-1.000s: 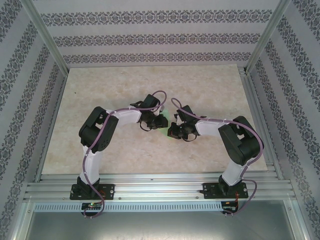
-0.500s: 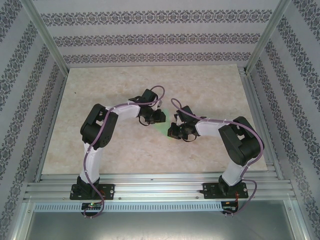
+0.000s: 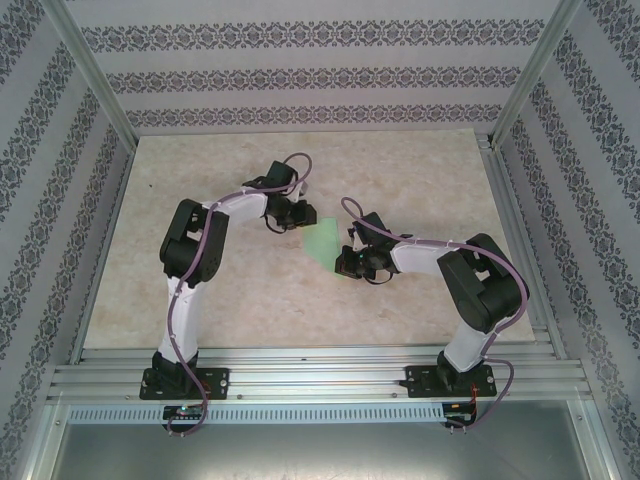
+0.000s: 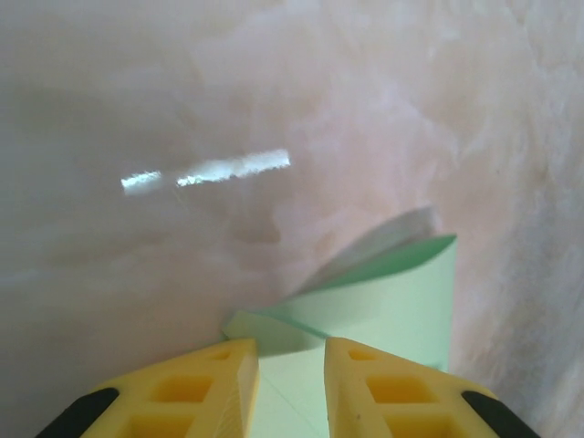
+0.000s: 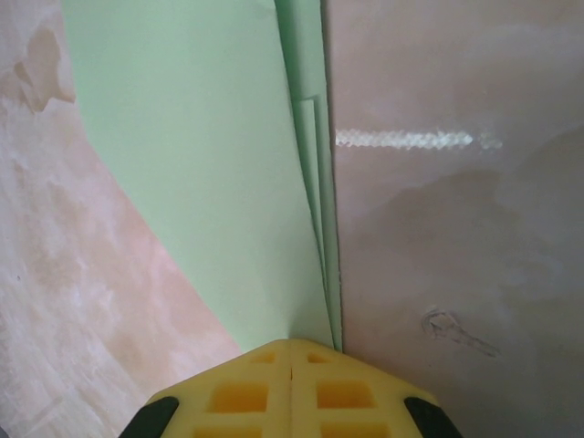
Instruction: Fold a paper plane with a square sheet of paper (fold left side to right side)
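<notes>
The pale mint-green square sheet of paper [image 3: 322, 243] lies on the table, folded into a pointed, layered paper plane shape. My left gripper [image 3: 299, 214] stands just off its upper-left edge. In the left wrist view its yellow fingers [image 4: 210, 383] are a little apart over the paper [image 4: 392, 301], holding nothing, and one flap curls up off the table. My right gripper [image 3: 349, 262] is shut, its tips [image 5: 290, 345] meeting at the paper's near corner. The stacked fold edges [image 5: 315, 182] run away from those tips.
The marbled tabletop [image 3: 220, 290] is bare all round the paper. Patterned walls and metal frame posts [image 3: 92, 75] enclose the table. An aluminium rail [image 3: 320, 380] carries both arm bases at the near edge.
My left gripper has drawn back up and to the left, uncovering the green paper it was over. The right gripper has stayed put, shut.
</notes>
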